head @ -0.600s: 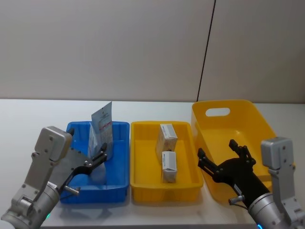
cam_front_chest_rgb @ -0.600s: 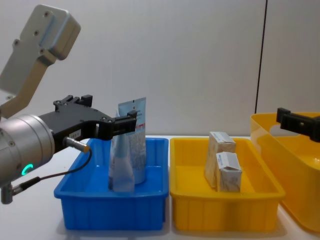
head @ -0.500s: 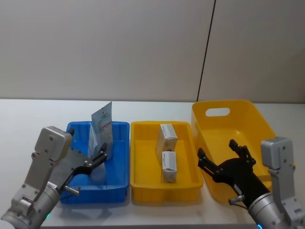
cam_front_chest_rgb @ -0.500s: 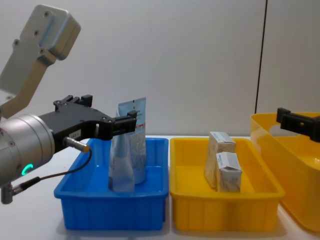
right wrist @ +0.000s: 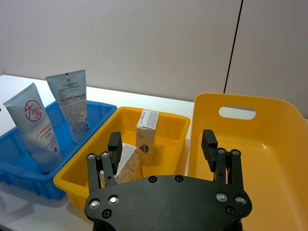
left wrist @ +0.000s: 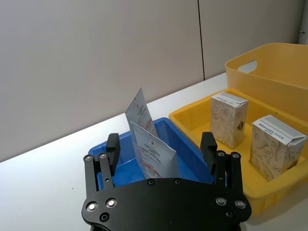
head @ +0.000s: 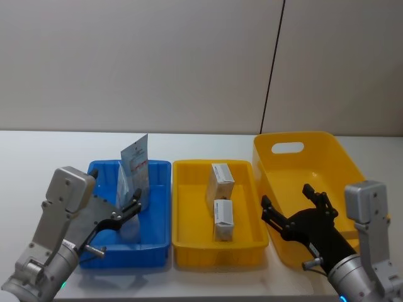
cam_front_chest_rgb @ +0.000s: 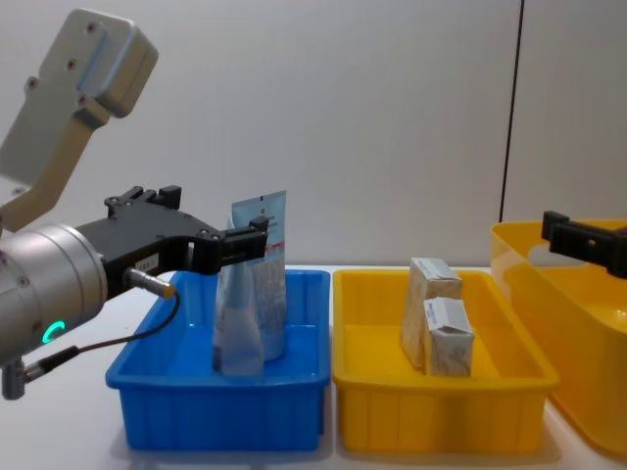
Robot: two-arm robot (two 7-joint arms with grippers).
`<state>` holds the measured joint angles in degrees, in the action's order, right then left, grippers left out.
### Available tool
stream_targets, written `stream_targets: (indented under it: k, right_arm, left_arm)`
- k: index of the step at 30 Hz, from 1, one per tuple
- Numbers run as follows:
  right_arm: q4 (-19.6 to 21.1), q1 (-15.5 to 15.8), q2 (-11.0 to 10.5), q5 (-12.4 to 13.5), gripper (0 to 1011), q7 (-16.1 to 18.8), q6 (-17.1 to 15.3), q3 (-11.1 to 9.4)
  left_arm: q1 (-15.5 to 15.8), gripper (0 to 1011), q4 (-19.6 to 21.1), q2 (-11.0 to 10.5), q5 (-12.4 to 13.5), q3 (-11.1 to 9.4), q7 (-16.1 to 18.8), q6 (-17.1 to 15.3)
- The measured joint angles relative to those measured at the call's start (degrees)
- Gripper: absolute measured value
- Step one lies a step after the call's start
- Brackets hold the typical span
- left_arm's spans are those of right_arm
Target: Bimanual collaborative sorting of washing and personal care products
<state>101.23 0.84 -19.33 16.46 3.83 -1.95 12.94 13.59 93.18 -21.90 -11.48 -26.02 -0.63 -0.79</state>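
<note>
- The left gripper [left wrist: 160, 143] hangs to the left of the middle yellow tray [head: 217, 257], over the front half of the blue bin [head: 129, 258]. Its jaws stand wide apart and grip nothing.
- The right gripper [head: 285, 195] hangs to the right of that tray, above the near left part of the large yellow bin [head: 327, 148]. Its jaws are also spread wide and are empty.
- The near box [head: 223, 220] stands upright inside the tray, toward its front and a little right of its middle.
- The far box [head: 220, 179] stands upright just behind it, in the back half of the tray. The two are very close, but I cannot tell if they touch.
- The pale tube with red print [right wrist: 36, 127] stands in the blue bin, left of the tray, cap down and flat end up. It is just ahead of the left gripper's fingers [cam_front_chest_rgb: 257, 231]; contact I cannot tell.
- The light-blue tube [right wrist: 70, 103] stands right behind the pale one, also left of the tray, leaning a little.
- The blue bin sits just beside the tray's left wall and the large yellow bin just beside its right wall, all on the white table [head: 38, 151].
</note>
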Motion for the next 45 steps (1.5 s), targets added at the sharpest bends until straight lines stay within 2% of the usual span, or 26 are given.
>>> stream_targets:
  k: [45]
  right_arm:
    - [0.0, 0.0, 0.0, 0.0, 1003, 0.0, 0.0, 0.0]
  left_arm:
    - [0.0, 1002, 0.0, 0.0, 0.0, 0.0, 0.0, 0.0]
